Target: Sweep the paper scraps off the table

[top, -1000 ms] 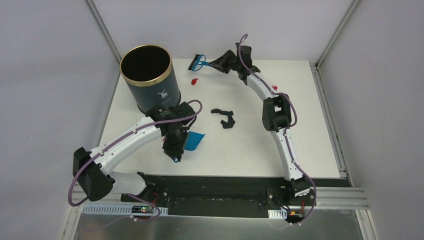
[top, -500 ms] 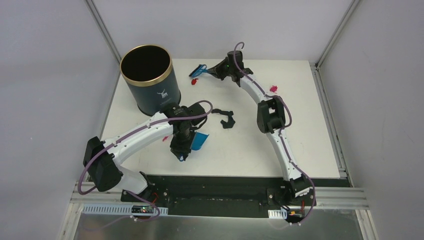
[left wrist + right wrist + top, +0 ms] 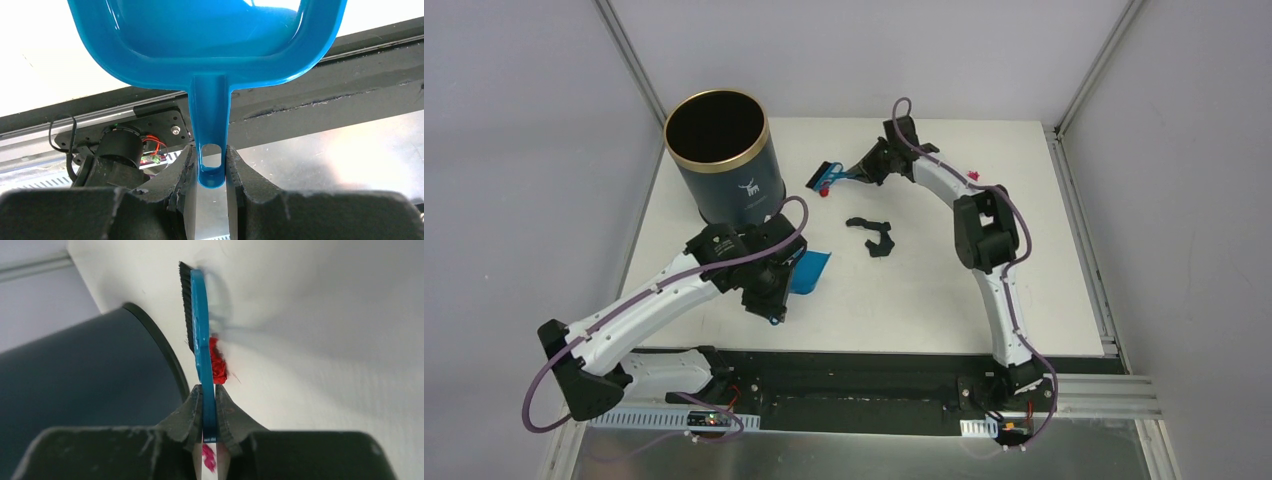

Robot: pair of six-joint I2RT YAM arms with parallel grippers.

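Dragged by the brush (image 3: pixel 828 174), the red scrap (image 3: pixel 827 188) shifts toward 5 o'clock on the table (image 3: pixel 1044 290), away from the bin (image 3: pixel 724 160); the bristles touch it. A black scrap (image 3: pixel 871 236) lies at its 5 o'clock and a pink scrap (image 3: pixel 972 176) at 3 o'clock, both unswept. The right gripper (image 3: pixel 864 168) stays clamped on the brush handle. The left gripper (image 3: pixel 212 167) pinches the handle of the dustpan (image 3: pixel 810 270), which sits at 7 o'clock and well apart, so these paper scraps likely need further strokes.

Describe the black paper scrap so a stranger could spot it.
Start at the navy bin, back left on the table. Right of it, mid-table, lies the black scrap. Unlike the red scrap against the brush, it is black and untouched.
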